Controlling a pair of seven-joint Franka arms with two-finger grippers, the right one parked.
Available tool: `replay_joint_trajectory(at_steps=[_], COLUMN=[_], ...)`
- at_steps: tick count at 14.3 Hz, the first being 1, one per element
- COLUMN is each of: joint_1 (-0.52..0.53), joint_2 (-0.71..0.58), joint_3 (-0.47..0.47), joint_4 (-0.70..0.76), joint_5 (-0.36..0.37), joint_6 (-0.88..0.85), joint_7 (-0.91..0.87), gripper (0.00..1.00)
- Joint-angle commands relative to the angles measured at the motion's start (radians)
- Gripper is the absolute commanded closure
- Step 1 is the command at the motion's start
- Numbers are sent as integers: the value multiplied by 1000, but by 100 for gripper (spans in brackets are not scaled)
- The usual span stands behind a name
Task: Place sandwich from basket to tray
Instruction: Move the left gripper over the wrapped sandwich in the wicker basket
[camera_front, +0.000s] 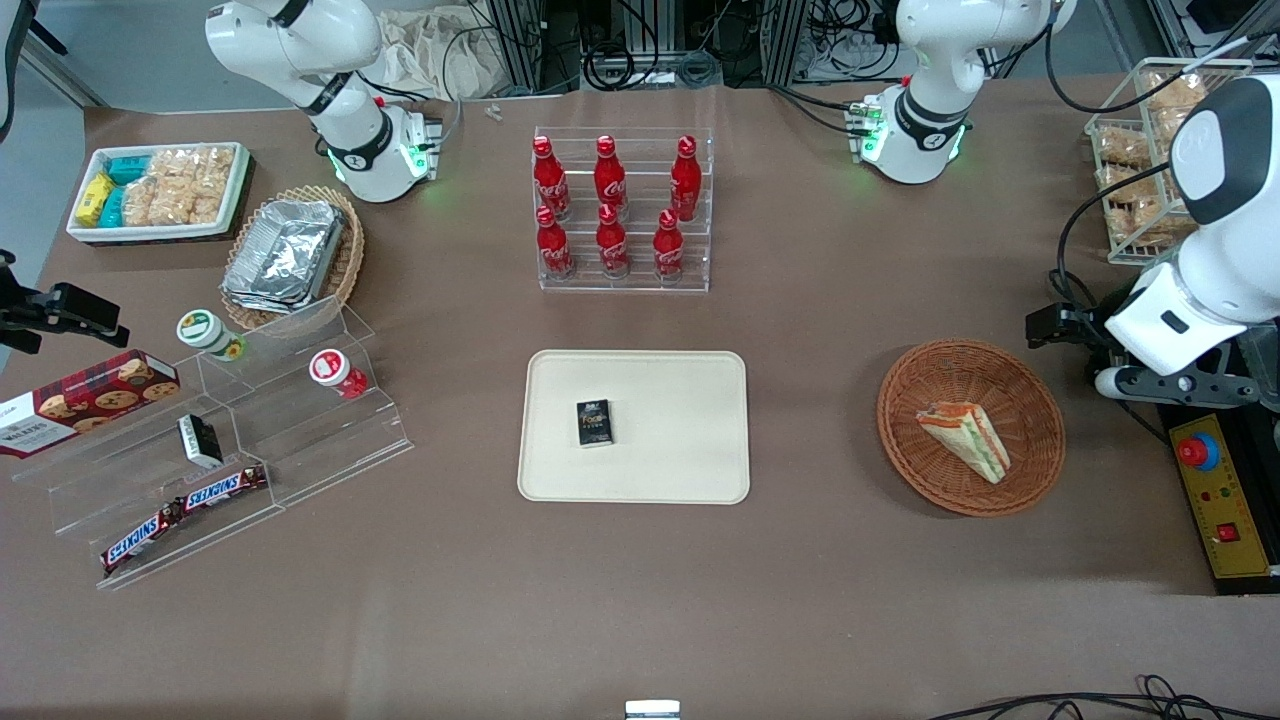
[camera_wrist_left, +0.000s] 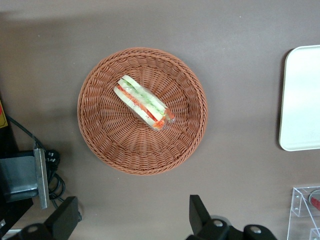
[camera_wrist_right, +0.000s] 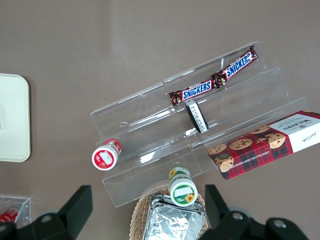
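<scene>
end effector spread, tips cut off, above table | sandwich in basket | tray apart

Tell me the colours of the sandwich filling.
Green, orange and red between pale bread on the sandwich, clearest in the left wrist view.

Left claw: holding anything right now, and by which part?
Nothing is held. The left claw is open and hangs above the table, apart from the basket. The sandwich lies untouched in the basket.
</scene>
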Motion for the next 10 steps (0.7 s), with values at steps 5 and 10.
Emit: replay_joint_trajectory(at_steps=[5, 10], joint_1=[12, 22], joint_2=[35, 81], joint_3=[-12, -9], joint_4=[19, -88], joint_5=[3, 3], joint_6=[4, 175], joint_7=[-62, -590], gripper=[0, 0])
